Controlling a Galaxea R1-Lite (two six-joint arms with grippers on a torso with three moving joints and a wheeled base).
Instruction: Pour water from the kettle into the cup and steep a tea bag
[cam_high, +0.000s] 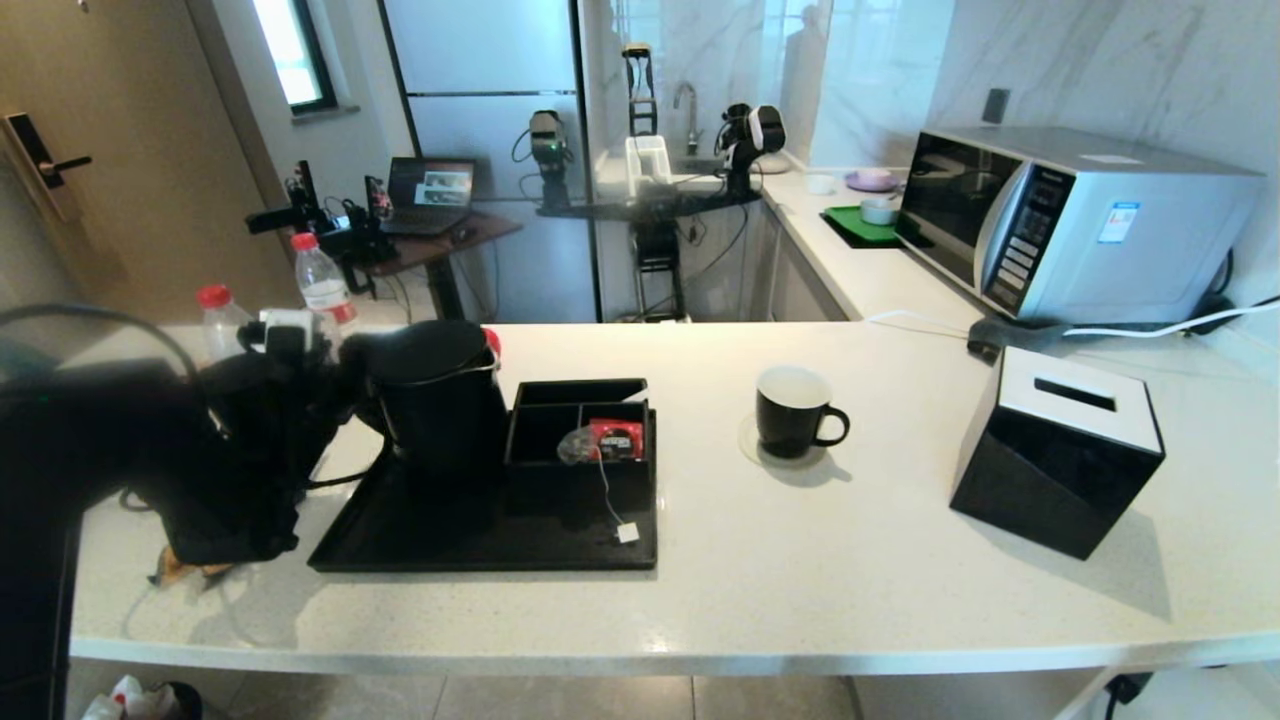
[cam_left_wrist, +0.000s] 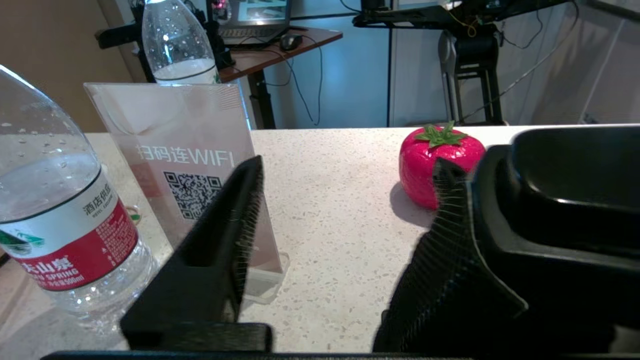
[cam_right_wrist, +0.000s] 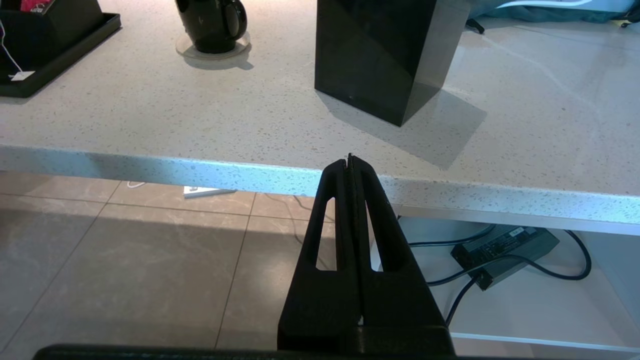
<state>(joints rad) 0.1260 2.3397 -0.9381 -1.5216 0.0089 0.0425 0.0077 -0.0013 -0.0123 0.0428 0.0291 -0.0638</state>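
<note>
— While my left gripper (cam_left_wrist: 345, 200) sits left of frame, where's the kettle (cam_high: 440, 395)?
— Left-centre on the tray (cam_high: 400, 540); my fingers stand apart beside its handle, gripping nothing. My right gripper (cam_right_wrist: 351, 162) is closed

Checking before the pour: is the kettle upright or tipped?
Upright: the kettle stands level on the black tray, lid on top.
</note>
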